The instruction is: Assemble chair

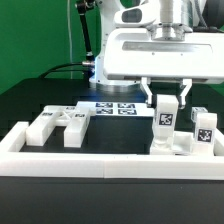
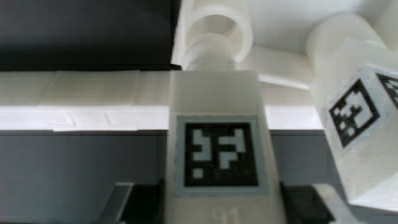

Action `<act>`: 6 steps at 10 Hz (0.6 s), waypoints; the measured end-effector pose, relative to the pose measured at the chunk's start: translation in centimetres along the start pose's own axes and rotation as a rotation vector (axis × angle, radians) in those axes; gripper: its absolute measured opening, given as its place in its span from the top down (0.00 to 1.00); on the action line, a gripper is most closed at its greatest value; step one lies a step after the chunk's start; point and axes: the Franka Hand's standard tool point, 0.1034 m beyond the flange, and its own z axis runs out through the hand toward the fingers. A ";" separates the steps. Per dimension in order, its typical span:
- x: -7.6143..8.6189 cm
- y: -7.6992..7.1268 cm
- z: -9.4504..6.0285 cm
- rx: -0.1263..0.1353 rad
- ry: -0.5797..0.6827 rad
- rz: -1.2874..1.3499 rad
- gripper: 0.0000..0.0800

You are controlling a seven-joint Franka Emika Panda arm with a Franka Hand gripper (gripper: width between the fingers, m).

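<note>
The arm comes down from above, right of centre in the exterior view, with its broad white wrist held at a tilt. The gripper point(image 1: 166, 104) point(image 2: 219, 203) points at the black table point(image 1: 120, 136), its fingers clenched on either side of an upright chair post point(image 1: 165, 120) point(image 2: 219, 150) whose tag faces the exterior camera (the post's foot is hidden behind the rail, so I cannot tell whether it stands on the table). The white border rail point(image 1: 100, 160) fences the work area like a shallow tray. Inside it, from the exterior view's left, lies a low chair piece with two prongs joined by a crosspiece. The marker board point(image 1: 112, 108) is farther back near the middle. Then come the gripped post and another tagged post point(image 1: 205, 130) point(image 2: 365, 100) just beside it at the right end.
</note>
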 end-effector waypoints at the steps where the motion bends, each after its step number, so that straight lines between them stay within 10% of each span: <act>1: 0.0 0.0 0.0 -0.001 0.002 0.000 0.64; 6: -1.2 -0.4 0.1 0.000 -0.005 -0.011 0.64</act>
